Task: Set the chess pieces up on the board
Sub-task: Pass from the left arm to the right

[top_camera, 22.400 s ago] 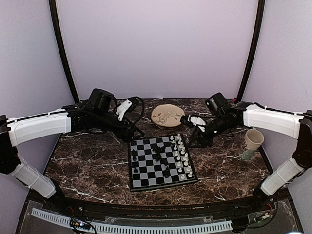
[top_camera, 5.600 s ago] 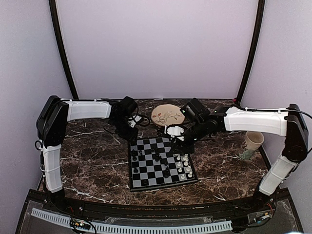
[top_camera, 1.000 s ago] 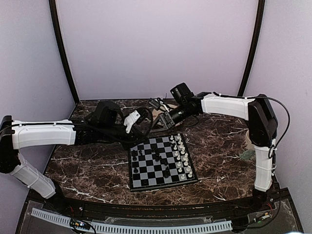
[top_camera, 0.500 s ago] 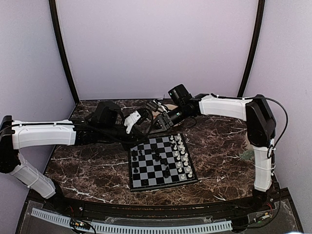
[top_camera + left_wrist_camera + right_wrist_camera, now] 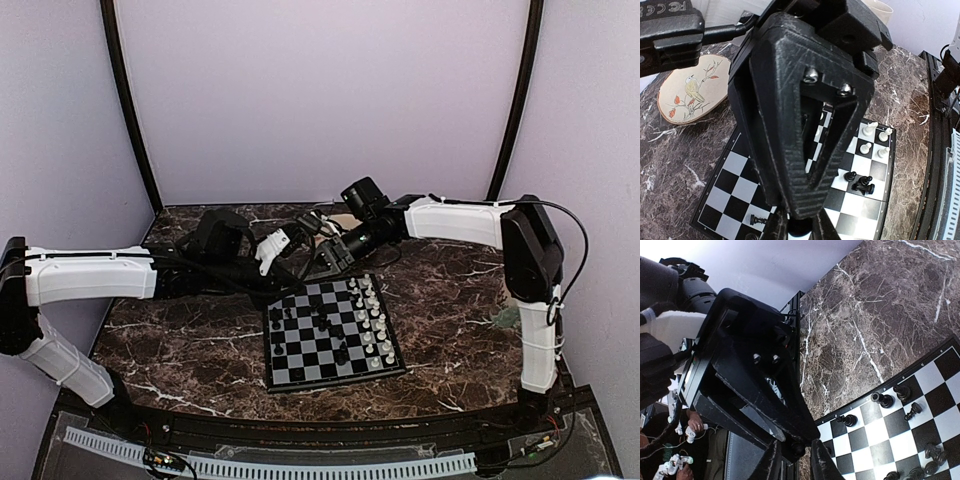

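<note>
The board (image 5: 335, 330) lies at the table's middle, with white chess pieces (image 5: 372, 318) in two columns on its right and black ones (image 5: 325, 315) scattered, some toppled (image 5: 864, 186). Above the board's far left corner the two grippers meet tip to tip. My left gripper (image 5: 799, 229) is shut on a black piece (image 5: 800, 226) by its base. My right gripper (image 5: 796, 461) stands open and narrow around that piece's round head (image 5: 798, 449), with a small gap on each side. In the top view the left gripper (image 5: 303, 236) and right gripper (image 5: 322, 250) overlap and hide the piece.
A round beige plate with a bird (image 5: 690, 92) sits on the marble behind the board. A pale cup (image 5: 877, 7) stands at the far right, mostly hidden by the right arm from above. Both arms stretch low across the back of the table.
The right gripper has slid left to the left gripper's tip and its jaws have narrowed around the held piece. The left arm has stayed still.
</note>
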`<state>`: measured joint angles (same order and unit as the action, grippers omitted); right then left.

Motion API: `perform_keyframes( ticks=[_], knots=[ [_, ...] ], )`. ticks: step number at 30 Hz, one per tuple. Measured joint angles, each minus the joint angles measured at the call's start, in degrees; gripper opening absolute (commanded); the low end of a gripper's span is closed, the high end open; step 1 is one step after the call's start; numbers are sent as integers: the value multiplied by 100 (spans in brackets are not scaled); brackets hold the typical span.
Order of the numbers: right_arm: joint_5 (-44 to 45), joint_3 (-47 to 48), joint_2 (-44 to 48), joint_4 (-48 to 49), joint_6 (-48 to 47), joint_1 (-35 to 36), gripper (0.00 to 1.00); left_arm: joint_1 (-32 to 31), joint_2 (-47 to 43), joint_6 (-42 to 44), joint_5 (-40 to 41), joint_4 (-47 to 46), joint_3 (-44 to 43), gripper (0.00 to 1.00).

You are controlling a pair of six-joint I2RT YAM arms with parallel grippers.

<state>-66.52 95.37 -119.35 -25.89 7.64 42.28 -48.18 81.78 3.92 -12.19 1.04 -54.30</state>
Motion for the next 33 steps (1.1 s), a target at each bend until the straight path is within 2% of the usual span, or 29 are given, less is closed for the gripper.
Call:
perform_keyframes(
  ticks=[10,15,20,25,28,33],
  knots=[
    [66,44,-13,-118,-81,-4,5,-11,7,0,-28,22,0,15],
    [85,66,-31,-133,-138,-2,3,-9,9,24,-22,35,0,26],
    [271,181,-37,-299,-404,15,3,-11,11,46,170,35,0,49],
    [697,205,-37,-511,-820,24,3,-11,-229,33,479,46,142,61],
    [979,199,-37,-612,-1082,26,3,-9,-612,48,590,76,173,66],
    [1530,184,-33,-778,-1556,81,3,94,-1073,133,870,118,-42,66]
  ],
)
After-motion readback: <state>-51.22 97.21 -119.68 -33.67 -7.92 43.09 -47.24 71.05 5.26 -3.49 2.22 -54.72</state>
